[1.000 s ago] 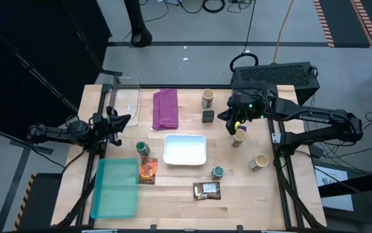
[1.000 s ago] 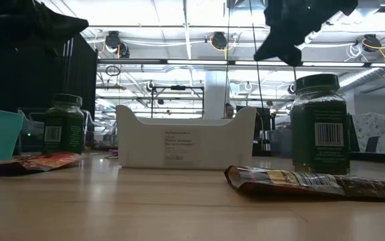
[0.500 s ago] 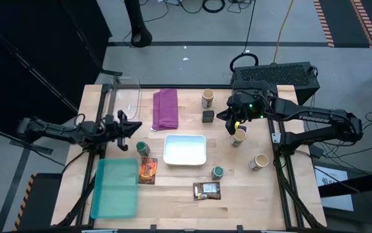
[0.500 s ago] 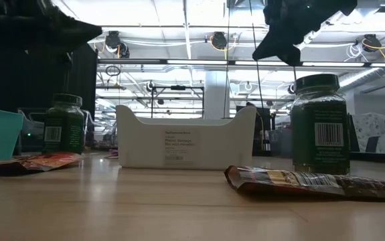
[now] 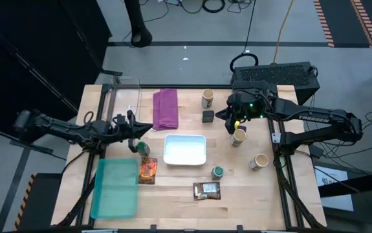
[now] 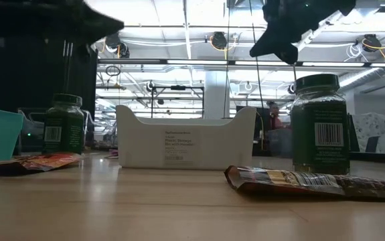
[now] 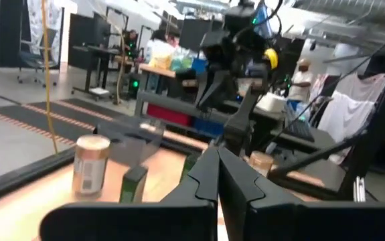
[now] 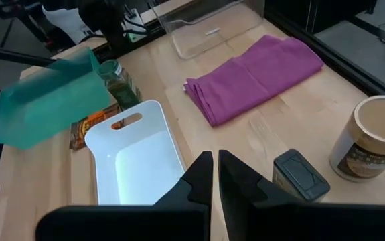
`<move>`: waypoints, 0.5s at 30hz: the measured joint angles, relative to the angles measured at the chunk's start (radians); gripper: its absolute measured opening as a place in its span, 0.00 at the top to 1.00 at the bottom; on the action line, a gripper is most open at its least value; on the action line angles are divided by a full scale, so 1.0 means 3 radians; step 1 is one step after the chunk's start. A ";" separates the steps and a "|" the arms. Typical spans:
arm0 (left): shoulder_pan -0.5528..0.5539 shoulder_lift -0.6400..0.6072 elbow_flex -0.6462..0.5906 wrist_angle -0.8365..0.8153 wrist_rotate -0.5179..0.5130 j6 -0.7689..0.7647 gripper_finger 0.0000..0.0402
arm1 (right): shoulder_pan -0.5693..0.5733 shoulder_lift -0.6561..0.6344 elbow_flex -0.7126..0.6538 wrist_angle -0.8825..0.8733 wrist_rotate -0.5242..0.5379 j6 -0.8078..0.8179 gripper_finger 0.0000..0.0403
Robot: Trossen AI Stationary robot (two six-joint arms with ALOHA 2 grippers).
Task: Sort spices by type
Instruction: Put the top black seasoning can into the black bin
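Your left gripper (image 5: 138, 127), fingers pressed together and empty, hovers just beside the green-lidded jar (image 5: 142, 148) left of the white tray (image 5: 185, 161). Your right gripper (image 5: 228, 118), also closed, hangs right of the tray, next to a tan-lidded jar (image 5: 239, 136).

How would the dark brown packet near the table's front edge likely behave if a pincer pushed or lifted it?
The brown packet lies flat with a crinkled edge in the low view, so it probably flexes and droops when lifted by one end. Being thin and flat, it likely slides rather than rolls or tips if pushed.
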 joint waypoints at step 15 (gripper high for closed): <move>0.0070 0.0099 0.0654 -0.0379 -0.0001 0.0574 0.99 | 0.0125 0.0257 0.0035 0.0118 0.0125 -0.0498 0.98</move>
